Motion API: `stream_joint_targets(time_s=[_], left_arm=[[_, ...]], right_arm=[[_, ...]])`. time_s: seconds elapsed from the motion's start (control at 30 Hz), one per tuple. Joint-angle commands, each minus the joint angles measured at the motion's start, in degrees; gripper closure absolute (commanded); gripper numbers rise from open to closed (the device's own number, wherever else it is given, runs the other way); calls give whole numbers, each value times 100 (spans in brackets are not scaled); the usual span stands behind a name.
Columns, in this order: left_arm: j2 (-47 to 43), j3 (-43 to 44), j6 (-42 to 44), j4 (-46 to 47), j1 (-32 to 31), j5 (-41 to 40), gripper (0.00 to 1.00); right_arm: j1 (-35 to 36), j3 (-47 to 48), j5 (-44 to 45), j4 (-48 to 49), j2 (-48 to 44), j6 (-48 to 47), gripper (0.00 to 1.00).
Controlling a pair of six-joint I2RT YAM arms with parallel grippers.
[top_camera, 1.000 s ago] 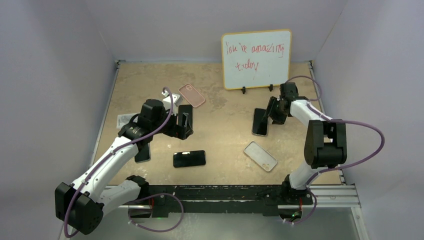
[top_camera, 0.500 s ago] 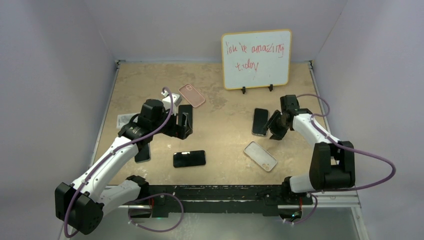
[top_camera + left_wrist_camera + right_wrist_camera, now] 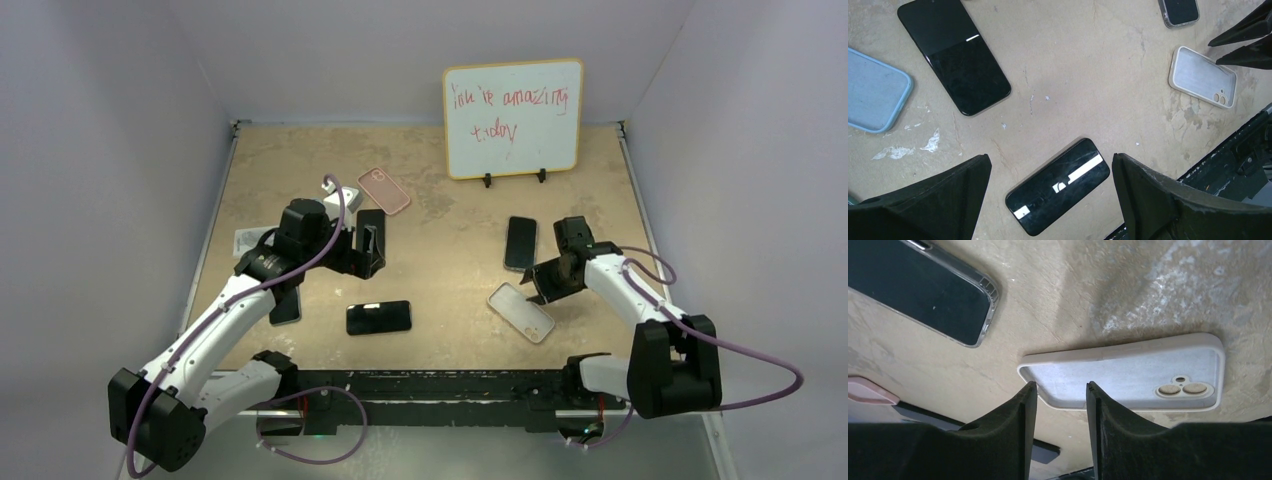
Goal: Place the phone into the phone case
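A white phone case point(image 3: 520, 312) lies open side up at the near right. It also shows in the right wrist view point(image 3: 1128, 372) and the left wrist view point(image 3: 1203, 77). My right gripper point(image 3: 538, 288) hovers at its far edge, jaws slightly apart and empty point(image 3: 1058, 390). A bare black phone point(image 3: 379, 317) lies near the middle front and shows between my left fingers point(image 3: 1058, 186). My left gripper point(image 3: 366, 250) is wide open and empty above the table point(image 3: 1050, 157). A second black phone point(image 3: 954, 60) lies beyond it.
A phone in a clear case point(image 3: 520, 243) lies just beyond the white case. A pink case point(image 3: 384, 190) lies at mid back and a blue case point(image 3: 873, 97) to the left. A whiteboard point(image 3: 513, 118) stands at the back right.
My right arm has moved away from the clear-cased phone towards the near edge, and its gripper now hangs over the white case. The left arm has not moved.
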Motion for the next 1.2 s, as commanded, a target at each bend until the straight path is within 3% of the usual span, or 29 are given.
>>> stream_joint_targets(time_s=[0.0,0.2,0.73,0.83,0.97,1.17], left_arm=[[-98,105,134,145,16,174,5],[-114,93,128,131,16,173,5],[-113,87,137,138,21,197,5],[-108,93,143,120,16,206,5],[-184,69,139,125,16,174,4],[-23,89,102,141,16,240,5]], right_arm=[[16,-32,201,-257,5,1107,58],[11,-49,275,-319,162,1851,60],[18,-321,228,-46,509,2250,60],[12,-307,454,24,556,2262,67],[22,-325,538,178,560,1945,98],[25,-110,698,78,13,827,100]])
